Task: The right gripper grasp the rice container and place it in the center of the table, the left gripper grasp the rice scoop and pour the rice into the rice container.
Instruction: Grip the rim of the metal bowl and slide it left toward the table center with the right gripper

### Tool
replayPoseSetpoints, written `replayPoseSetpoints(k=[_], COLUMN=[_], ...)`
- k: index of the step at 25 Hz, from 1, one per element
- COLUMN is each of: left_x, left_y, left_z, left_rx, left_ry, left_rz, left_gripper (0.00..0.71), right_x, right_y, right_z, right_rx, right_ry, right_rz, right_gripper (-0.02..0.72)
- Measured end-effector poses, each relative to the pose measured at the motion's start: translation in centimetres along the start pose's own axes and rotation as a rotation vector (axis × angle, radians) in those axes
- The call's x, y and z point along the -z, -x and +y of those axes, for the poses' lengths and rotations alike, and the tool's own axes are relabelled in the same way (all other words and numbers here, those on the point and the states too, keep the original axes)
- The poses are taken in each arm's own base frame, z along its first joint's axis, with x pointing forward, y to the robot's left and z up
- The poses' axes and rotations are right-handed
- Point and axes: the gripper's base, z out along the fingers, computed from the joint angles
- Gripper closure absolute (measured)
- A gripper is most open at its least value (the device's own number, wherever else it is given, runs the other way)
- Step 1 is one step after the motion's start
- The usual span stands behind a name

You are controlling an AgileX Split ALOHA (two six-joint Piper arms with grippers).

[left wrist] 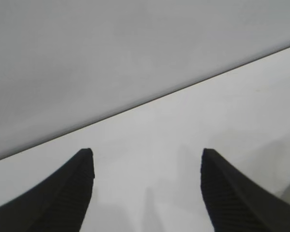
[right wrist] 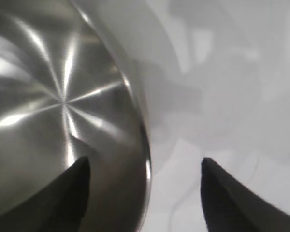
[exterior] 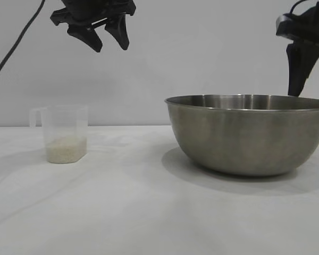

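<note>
1. The rice container (exterior: 250, 135) stands on the bench (exterior: 122, 212) at the exterior view's right side.
2. The right hand (right wrist: 145, 193) hangs over the container's far rim, its fingers spread apart, one inside the rim and one outside, gripping nothing.
3. The rice scoop (exterior: 64, 134) stands upright well to the left, with rice (exterior: 66, 150) in its bottom.
4. The left hand (exterior: 109, 34) hovers high above the scoop, fingers apart and empty.

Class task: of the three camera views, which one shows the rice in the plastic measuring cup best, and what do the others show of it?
The exterior view. There the rice lies as a shallow off-white layer at the bottom of the clear measuring cup, standing on the white table, seen side-on through the wall. The left wrist view shows only table and wall; the right wrist view only the steel bowl and table. Neither shows the rice.
</note>
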Motion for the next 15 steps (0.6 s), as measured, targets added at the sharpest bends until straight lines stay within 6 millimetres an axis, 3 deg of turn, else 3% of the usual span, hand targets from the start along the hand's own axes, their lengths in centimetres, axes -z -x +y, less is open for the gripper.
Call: replayPoseSetpoints(k=[2, 4, 6, 8, 9, 15], left_x=[0.0, 0.0, 0.0, 0.0, 0.0, 0.0], left_y=[0.0, 0.0, 0.0, 0.0, 0.0, 0.0], left_z=[0.0, 0.0, 0.0, 0.0, 0.0, 0.0], left_rx=[0.0, 0.0, 0.0, 0.0, 0.0, 0.0], left_ry=[0.0, 0.0, 0.0, 0.0, 0.0, 0.001], left_rz=[0.0, 0.0, -0.002, -0.002, -0.002, -0.003], left_gripper=[0.258, 0.258, 0.258, 0.258, 0.258, 0.258], right_x=[-0.8, -1.3, -1.5, -1.7, -1.9, -3.3], right_y=[0.2, 0.2, 0.3, 0.3, 0.3, 0.4], right_z=[-0.1, 0.1, 0.7, 1.2, 1.7, 4.6], right_rx=[-0.001, 0.007, 0.022, 0.037, 0.048, 0.108], right_ry=[0.001, -0.003, -0.005, -0.007, -0.009, -0.002], right_rz=[0.016, 0.028, 0.033, 0.038, 0.042, 0.073], right_gripper=[0.363, 0.523, 0.634, 0.644, 0.703, 0.703])
